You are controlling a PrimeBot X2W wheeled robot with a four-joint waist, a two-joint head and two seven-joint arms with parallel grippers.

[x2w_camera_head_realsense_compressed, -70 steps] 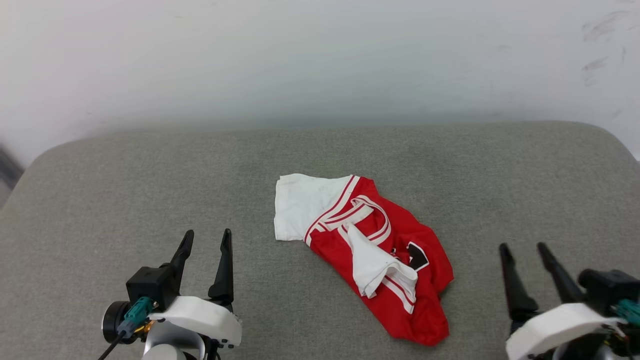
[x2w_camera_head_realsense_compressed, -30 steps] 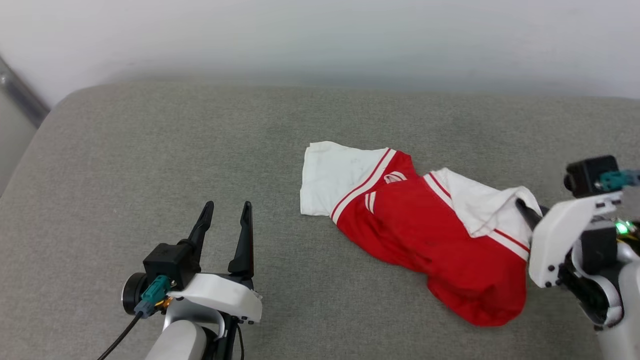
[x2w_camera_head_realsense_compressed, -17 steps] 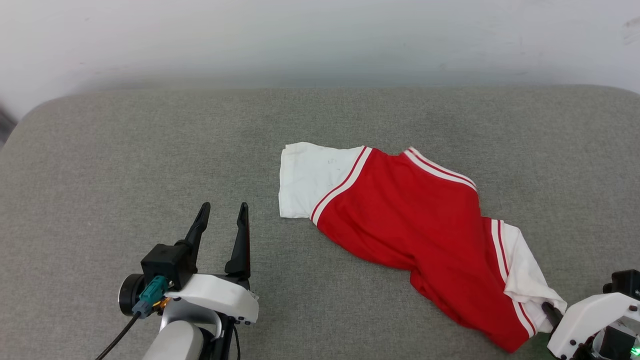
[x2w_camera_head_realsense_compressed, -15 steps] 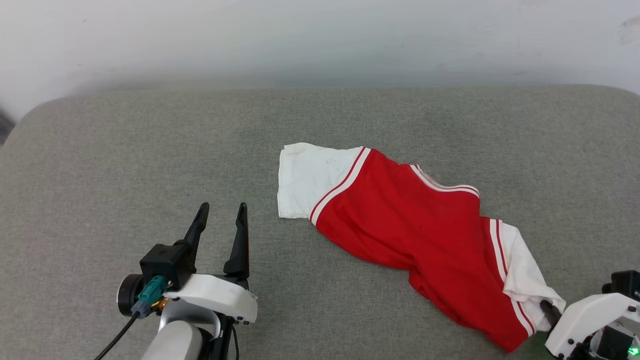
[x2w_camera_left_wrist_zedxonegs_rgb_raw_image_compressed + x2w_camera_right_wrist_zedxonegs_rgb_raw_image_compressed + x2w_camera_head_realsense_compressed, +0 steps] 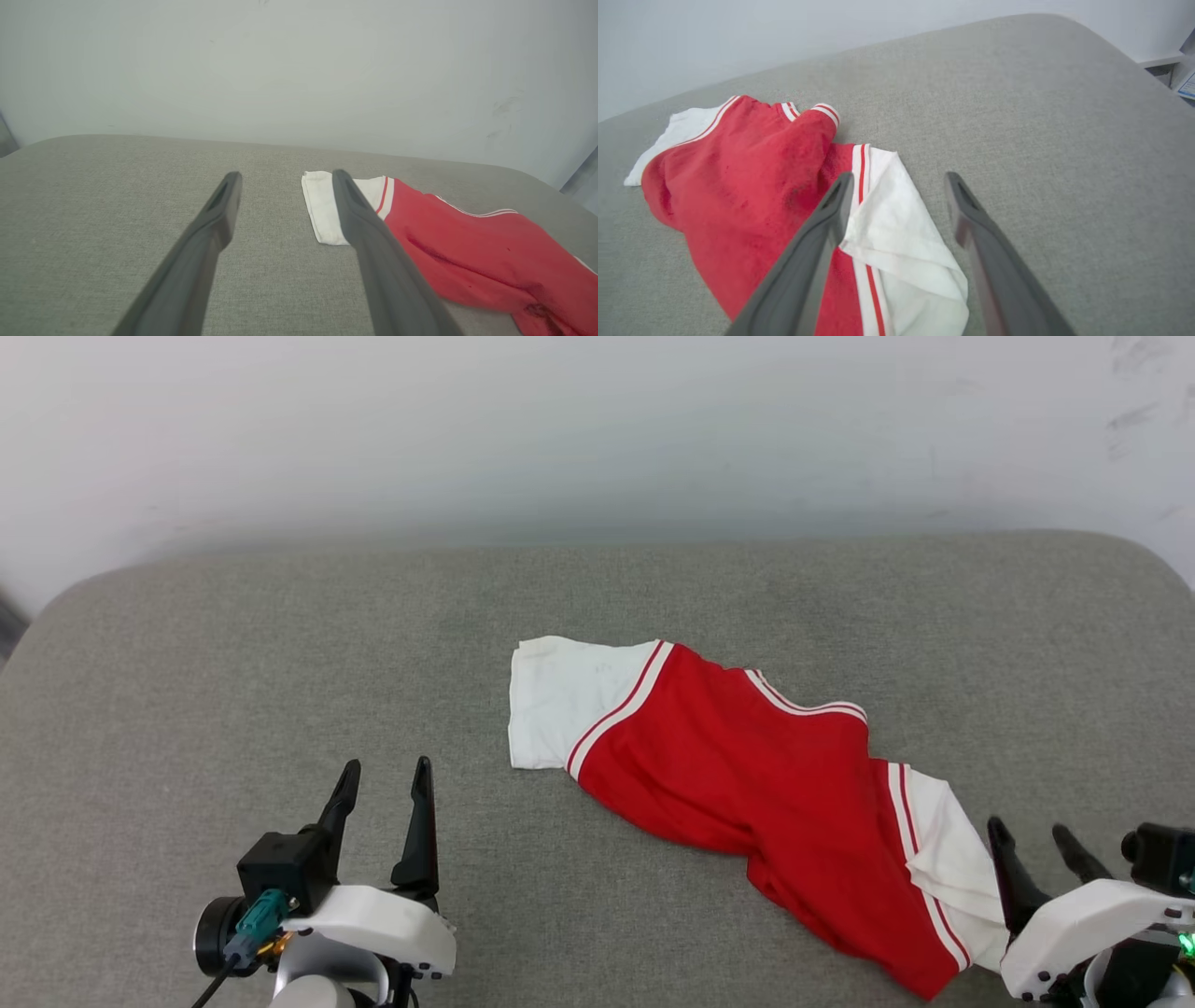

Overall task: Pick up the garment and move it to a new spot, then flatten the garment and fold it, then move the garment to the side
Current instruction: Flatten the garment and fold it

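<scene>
While your right gripper [image 5: 1027,828] hangs spread and empty just beside the white sleeve [image 5: 943,859], the garment [image 5: 738,784] lies rumpled across the grey cushion [image 5: 280,663], running centre to your right; your left gripper [image 5: 386,767] gapes too, well apart.

I see a red garment [image 5: 728,775] with white sleeves and red-and-white striped trim, a heathered grey worktop [image 5: 233,663], a pale grey-white wall [image 5: 560,429], and dark fingers over white casings on the left tool [image 5: 386,765] and right tool [image 5: 1028,827].
</scene>
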